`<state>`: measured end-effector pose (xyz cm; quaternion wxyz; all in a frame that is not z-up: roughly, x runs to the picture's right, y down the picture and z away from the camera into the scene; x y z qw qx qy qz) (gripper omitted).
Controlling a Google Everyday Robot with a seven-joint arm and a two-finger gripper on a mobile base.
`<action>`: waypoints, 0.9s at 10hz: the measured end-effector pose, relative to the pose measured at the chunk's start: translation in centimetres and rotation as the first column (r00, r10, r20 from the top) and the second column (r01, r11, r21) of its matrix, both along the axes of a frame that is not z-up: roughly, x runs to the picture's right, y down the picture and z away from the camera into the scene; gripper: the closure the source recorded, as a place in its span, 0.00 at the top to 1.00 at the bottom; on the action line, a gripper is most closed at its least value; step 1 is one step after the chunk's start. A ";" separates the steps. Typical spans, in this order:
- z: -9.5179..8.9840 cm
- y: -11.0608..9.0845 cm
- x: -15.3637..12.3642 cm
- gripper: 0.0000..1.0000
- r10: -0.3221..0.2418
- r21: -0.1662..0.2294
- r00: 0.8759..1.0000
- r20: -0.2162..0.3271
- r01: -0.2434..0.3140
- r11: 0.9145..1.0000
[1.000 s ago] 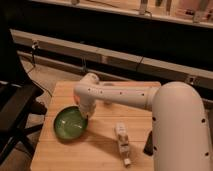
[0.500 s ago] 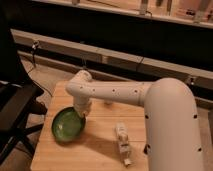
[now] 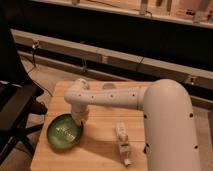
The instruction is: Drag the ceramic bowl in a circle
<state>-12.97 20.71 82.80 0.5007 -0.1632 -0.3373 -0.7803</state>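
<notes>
The ceramic bowl (image 3: pixel 63 132) is round, shallow and glossy green with a pale mark in its centre. It sits near the left front of the wooden table (image 3: pixel 102 155). My white arm reaches from the right across the table, and my gripper (image 3: pixel 78 121) comes down onto the bowl's right rim. The wrist hides the fingertips.
A small pale bottle-like object (image 3: pixel 122 141) lies on the table right of the bowl. A black office chair (image 3: pixel 12 112) stands close to the table's left edge. A dark wall and a ledge run behind the table.
My arm has swung left and toward the front, and the green bowl has slid with it toward the table's left front corner.
</notes>
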 end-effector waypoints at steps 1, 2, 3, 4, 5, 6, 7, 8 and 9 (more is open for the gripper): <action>-0.3 1.1 0.3 0.00 0.008 -0.013 1.000 -0.005 -0.008 1.000; -0.3 0.7 0.2 0.00 0.014 -0.005 1.000 -0.002 -0.014 1.000; -0.5 1.2 0.4 0.00 0.015 -0.007 1.000 -0.006 -0.015 1.000; -0.9 1.9 1.3 0.00 0.039 -0.013 0.999 -0.025 -0.039 0.999; -1.4 2.4 2.7 0.00 0.061 -0.012 0.997 -0.045 -0.061 0.998; -1.8 2.6 4.0 0.00 0.074 -0.008 0.996 -0.058 -0.075 0.997; -2.5 2.6 6.4 0.00 0.096 0.005 0.992 -0.083 -0.096 0.995; -3.0 2.4 8.3 0.00 0.105 0.016 0.989 -0.103 -0.104 0.994; -3.2 2.1 9.0 0.00 0.108 0.016 0.989 -0.099 -0.107 0.994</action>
